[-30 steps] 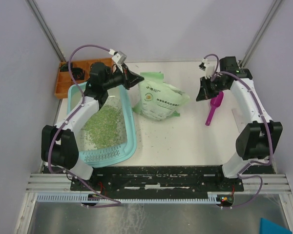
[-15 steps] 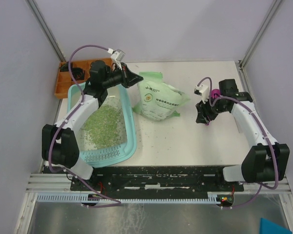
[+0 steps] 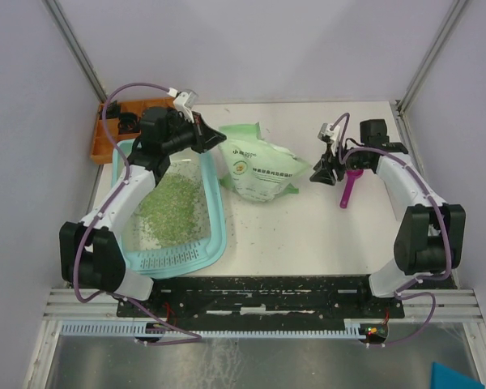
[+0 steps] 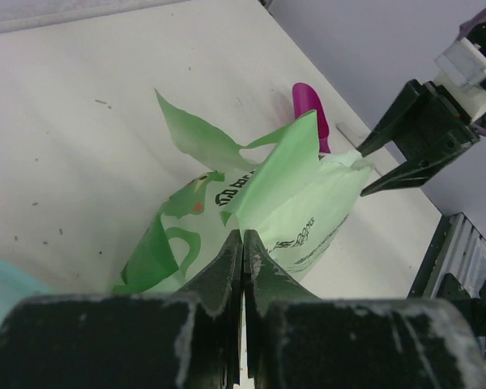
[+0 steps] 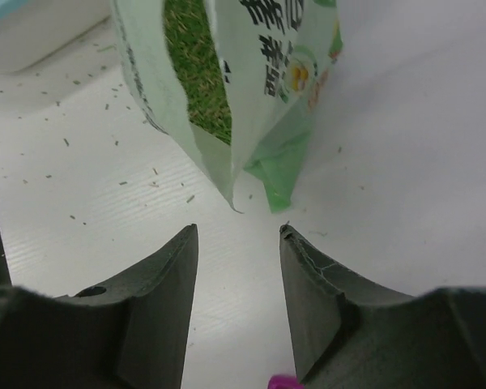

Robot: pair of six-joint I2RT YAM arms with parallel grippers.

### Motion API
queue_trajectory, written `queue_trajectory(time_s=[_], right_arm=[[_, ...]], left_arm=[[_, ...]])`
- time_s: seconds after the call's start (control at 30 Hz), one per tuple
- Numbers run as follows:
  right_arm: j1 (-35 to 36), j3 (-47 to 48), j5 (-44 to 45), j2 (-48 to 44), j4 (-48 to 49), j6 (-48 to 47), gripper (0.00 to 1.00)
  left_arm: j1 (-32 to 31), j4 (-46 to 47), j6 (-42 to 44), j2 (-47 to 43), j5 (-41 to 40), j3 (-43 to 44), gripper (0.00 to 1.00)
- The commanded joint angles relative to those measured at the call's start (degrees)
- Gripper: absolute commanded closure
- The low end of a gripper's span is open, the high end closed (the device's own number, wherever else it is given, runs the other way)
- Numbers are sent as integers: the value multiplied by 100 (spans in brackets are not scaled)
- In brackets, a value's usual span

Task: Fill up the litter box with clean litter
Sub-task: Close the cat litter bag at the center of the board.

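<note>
Top view: the light-teal rectangular plastic litter box [image 3: 220, 231] lies at the left of the white table [image 3: 308, 235], grate end nearest the arm bases. It holds a patch of clean litter, loose green granules [image 3: 172, 207], covering only part of its floor, so filling is judged incomplete. The pale green printed plastic bag [image 3: 263, 172] lies just beside the box's right rim. The left gripper [image 3: 217, 138] sits at the bag's torn top corner and the right gripper [image 3: 317, 173] at its opposite end, a placement suited to lifting and tipping the bag toward the box. A magenta plastic scoop [image 3: 350, 188] lies close behind the right gripper, and an orange compartment tray [image 3: 104, 144] crowds the box's far corner. Left wrist view: the fingers are clenched flat, apparently on a fold of the bag's mouth. Right wrist view: the fingers stand released, just short of the free corner of the bag's open mouth and touching nothing. Granules show inside the bag. Open table lies on the near side of the bag.
</note>
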Motion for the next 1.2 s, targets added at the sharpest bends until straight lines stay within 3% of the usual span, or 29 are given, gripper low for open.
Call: queue_trajectory(time_s=[0.0, 0.13, 0.37, 0.53, 0.8, 0.87, 0.9, 0.97, 1.0, 1.17], right_arm=[[-71, 406, -1640, 123, -102, -630, 48], [-119, 599, -2036, 101, -1209, -1746, 47], [-99, 701, -2425, 569, -976, -1730, 45], [169, 963, -2221, 935, -934, -1751, 44], [325, 723, -2038, 903, 1036, 134, 45], [340, 795, -2060, 907, 1088, 283, 50], [357, 835, -2058, 926, 1109, 390, 59], [368, 942, -2037, 994, 1079, 600, 89], [368, 1011, -2040, 1026, 964, 612, 97], [284, 1482, -1824, 1136, -642, 124, 98]], left_arm=[[142, -134, 293, -253, -374, -50, 97], [139, -156, 251, -315, -457, -123, 97], [138, -354, 334, -296, -523, -155, 97], [143, -428, 330, -249, -536, -53, 97], [142, -439, 298, -261, -560, -20, 97], [141, -406, 280, -249, -559, -20, 97], [143, -392, 282, -241, -561, -16, 97], [144, -403, 290, -227, -560, 14, 97], [142, -427, 309, -221, -560, 29, 97], [151, -898, 617, -202, -745, 332, 97]])
